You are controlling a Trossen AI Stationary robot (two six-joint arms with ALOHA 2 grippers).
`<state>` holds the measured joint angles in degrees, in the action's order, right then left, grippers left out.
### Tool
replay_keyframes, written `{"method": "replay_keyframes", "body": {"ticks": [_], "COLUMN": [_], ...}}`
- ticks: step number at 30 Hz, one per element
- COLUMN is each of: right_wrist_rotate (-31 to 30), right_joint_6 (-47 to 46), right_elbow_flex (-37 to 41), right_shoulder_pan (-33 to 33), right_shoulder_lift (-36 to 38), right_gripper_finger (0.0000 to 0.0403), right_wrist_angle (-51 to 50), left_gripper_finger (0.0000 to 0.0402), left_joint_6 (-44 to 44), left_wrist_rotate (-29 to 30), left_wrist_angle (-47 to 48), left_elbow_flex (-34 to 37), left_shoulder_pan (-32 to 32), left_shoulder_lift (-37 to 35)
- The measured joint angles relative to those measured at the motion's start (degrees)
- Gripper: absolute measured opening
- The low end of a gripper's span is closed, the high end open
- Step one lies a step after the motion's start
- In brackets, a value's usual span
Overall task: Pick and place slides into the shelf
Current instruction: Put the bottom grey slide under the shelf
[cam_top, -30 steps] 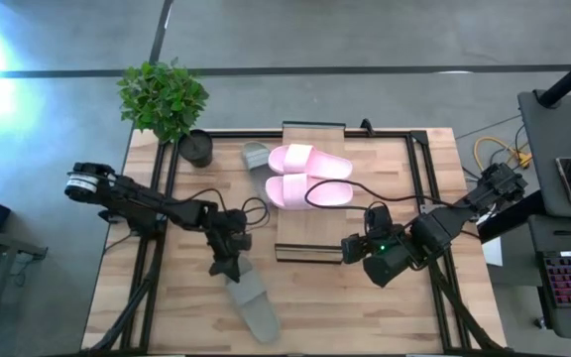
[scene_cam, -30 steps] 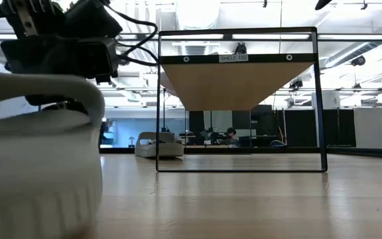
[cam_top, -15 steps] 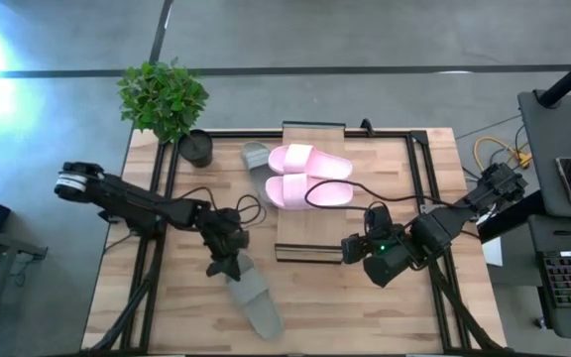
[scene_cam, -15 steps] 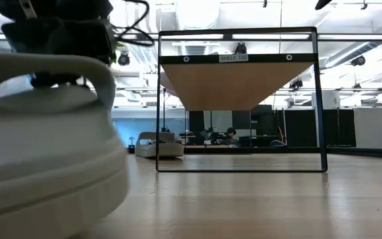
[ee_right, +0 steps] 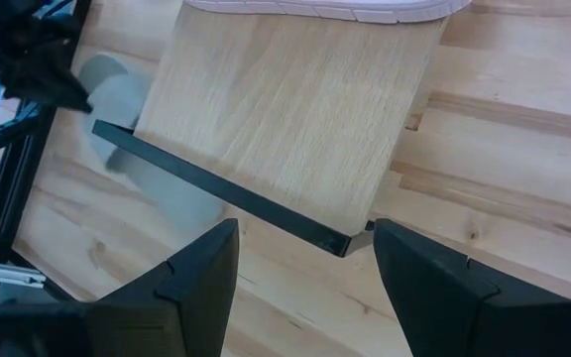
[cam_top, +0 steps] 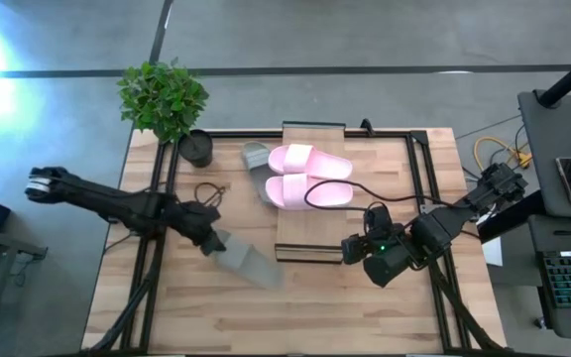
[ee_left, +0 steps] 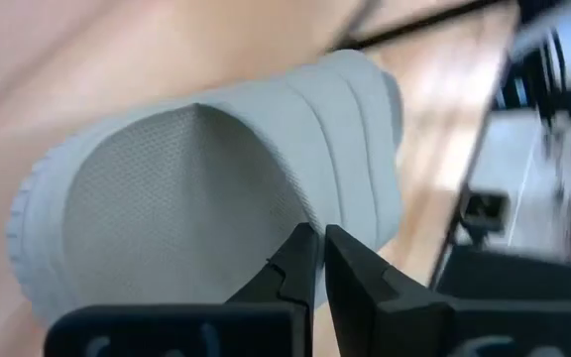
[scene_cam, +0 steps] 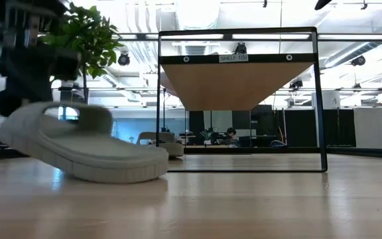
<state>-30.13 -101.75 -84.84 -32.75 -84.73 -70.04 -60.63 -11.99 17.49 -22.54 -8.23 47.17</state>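
**Grey-green slide gripped at its strap, left of the shelf**

The wooden table (cam_top: 365,307), made of pale butcher-block planks in a dark frame, carries the shelf (cam_top: 310,223), a long rectangular light wood top with a dark edge, running from the far side toward the near side. Two pale pink slides (cam_top: 308,177) lie side by side across its far part, long axes crosswise. A second grey-green slide (cam_top: 257,165) shows partly just left of them.

The grey-green slide (cam_top: 243,260), with a ribbed strap and fine-textured footbed, sits left of the shelf's near end, long axis diagonal. In the low view its toe end is tilted up.

The left gripper (cam_top: 209,241) has its fingers nearly together, pinching the slide's strap edge. The right gripper (cam_top: 357,248) waits at the shelf's near right corner, fingers spread apart.
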Motion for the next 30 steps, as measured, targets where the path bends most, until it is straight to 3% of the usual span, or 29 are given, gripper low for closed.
{"method": "replay_keyframes", "body": {"ticks": [4, 10, 13, 17, 23, 30], "right_wrist_rotate": [0.0, 0.0, 0.0, -0.8, -1.5, -1.6], "right_joint_6": [0.0, 0.0, 0.0, 0.2, 0.4, 0.4], "right_elbow_flex": [0.0, 0.0, 0.0, 0.0, 0.0, 0.0], "right_shoulder_pan": [0.0, 0.0, 0.0, 0.0, 0.1, 0.2], "right_shoulder_lift": [0.0, 0.0, 0.0, 0.0, 0.0, 0.0], "right_gripper_finger": [0.0226, 0.0226, 0.0226, 0.0226, 0.0226, 0.0226], "right_wrist_angle": [0.0, 0.2, 0.2, 0.2, 0.1, 0.0], "left_gripper_finger": [0.0000, 0.0000, 0.0000, 0.0000, 0.0000, 0.0000], "left_joint_6": [-5.3, -9.0, -11.4, -14.4, -17.0, -17.0], "left_wrist_rotate": [3.2, 9.0, 15.8, 27.0, 31.2, 28.9], "left_wrist_angle": [3.8, 15.0, 19.6, 18.8, 12.7, -1.1], "left_elbow_flex": [4.6, 6.0, 5.7, 6.1, 7.7, 9.2], "left_shoulder_pan": [0.0, 0.0, 0.0, 0.0, 0.0, 0.0], "left_shoulder_lift": [-8.1, -18.1, -21.0, -25.6, -24.6, -13.9]}}
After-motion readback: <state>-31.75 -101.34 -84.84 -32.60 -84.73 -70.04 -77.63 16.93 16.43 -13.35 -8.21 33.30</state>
